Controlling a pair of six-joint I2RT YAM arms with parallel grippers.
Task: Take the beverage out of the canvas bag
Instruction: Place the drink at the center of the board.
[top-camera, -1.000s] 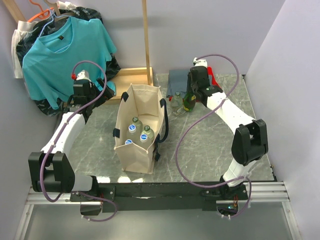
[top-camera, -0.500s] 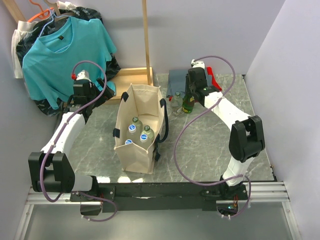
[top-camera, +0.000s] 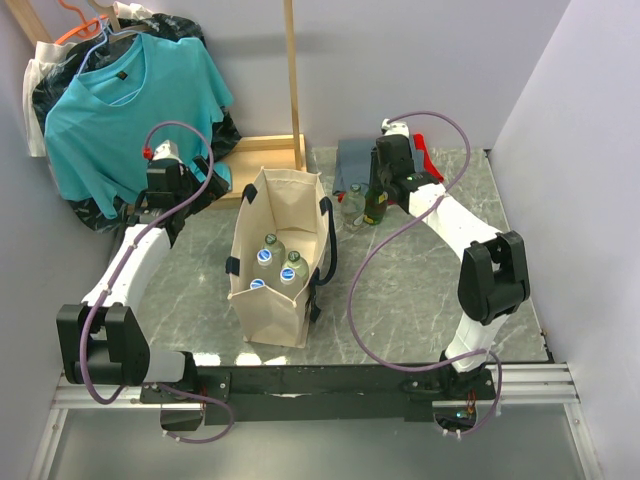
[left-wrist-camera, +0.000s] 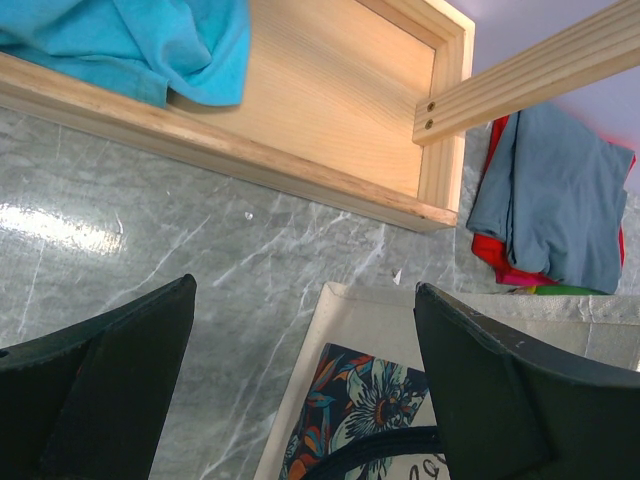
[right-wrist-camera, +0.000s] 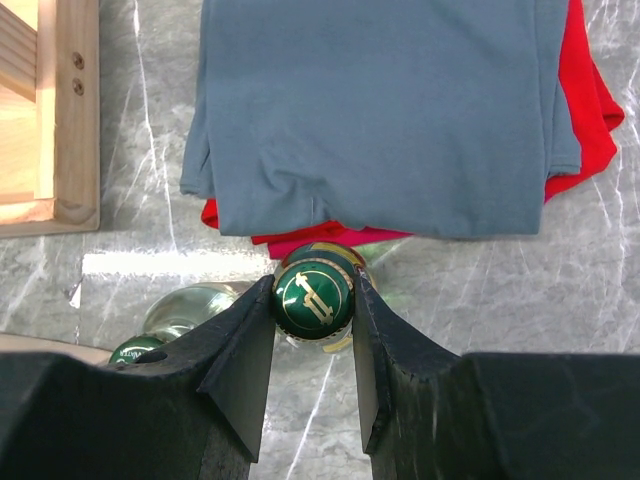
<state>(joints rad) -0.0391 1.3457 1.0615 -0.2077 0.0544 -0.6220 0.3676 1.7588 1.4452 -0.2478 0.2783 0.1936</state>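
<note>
One green bottle (right-wrist-camera: 315, 300), clamped in the right tool (right-wrist-camera: 313, 290), stands before folded clothes (right-wrist-camera: 390, 110); left tool (left-wrist-camera: 305, 295) gapes.

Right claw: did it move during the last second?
Yes. The right claw, shut on the green bottle, shifted slightly left in the top view, toward the canvas bag, judged against the folded grey cloth.

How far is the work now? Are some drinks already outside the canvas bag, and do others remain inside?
Done: one clear bottle stands on the table, right of the canvas bag. In hand: the right gripper is shut on the cap of a green bottle, outside the bag. Left: several capped bottles are inside the bag; the left gripper is open and holds nothing.
</note>
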